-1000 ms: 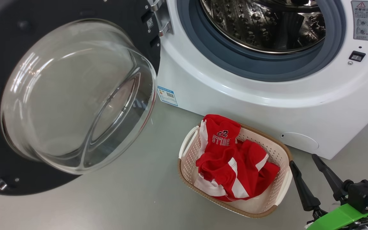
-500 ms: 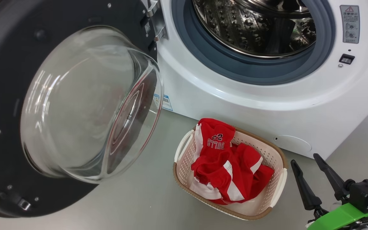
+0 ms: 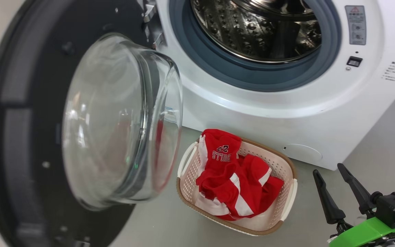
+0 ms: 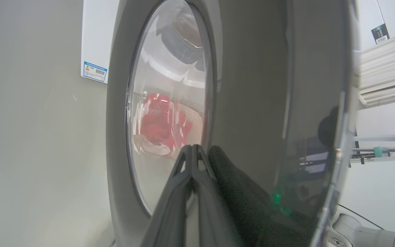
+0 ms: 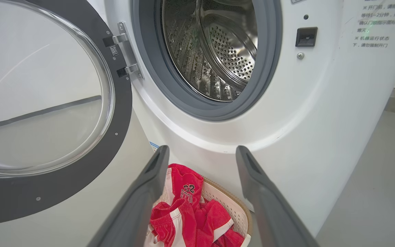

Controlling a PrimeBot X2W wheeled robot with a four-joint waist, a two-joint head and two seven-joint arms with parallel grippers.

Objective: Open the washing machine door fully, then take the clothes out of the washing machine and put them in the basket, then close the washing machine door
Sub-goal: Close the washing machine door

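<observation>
The washing machine (image 3: 252, 113) stands white, its steel drum (image 5: 214, 51) bare. The washing machine door (image 3: 19, 137) hangs half-swung at the left, glass bowl facing the machine. The red and white clothes (image 3: 231, 181) lie heaped in the cream basket (image 3: 276, 206) on the floor below the opening. My left gripper (image 4: 192, 148) is shut, its tips against the door's glossy outer face (image 4: 252, 103); the clothes (image 4: 159, 123) show through the glass. My right gripper (image 3: 327, 168) hangs open and holds nothing, right of the basket. In the right wrist view, that gripper (image 5: 201, 149) points at the machine above the clothes (image 5: 183, 212).
Grey floor (image 3: 382, 137) spreads right of the machine and around the basket. The latch slot (image 3: 354, 61) sits right of the drum opening. A blue label sticker (image 4: 94, 70) marks the machine's lower front. Pale shelving (image 4: 386, 68) stands beyond the door.
The door has swung toward the machine and now stands more edge-on. The head camera has shifted, sliding machine and basket leftward in view. The right gripper has kept its place.
</observation>
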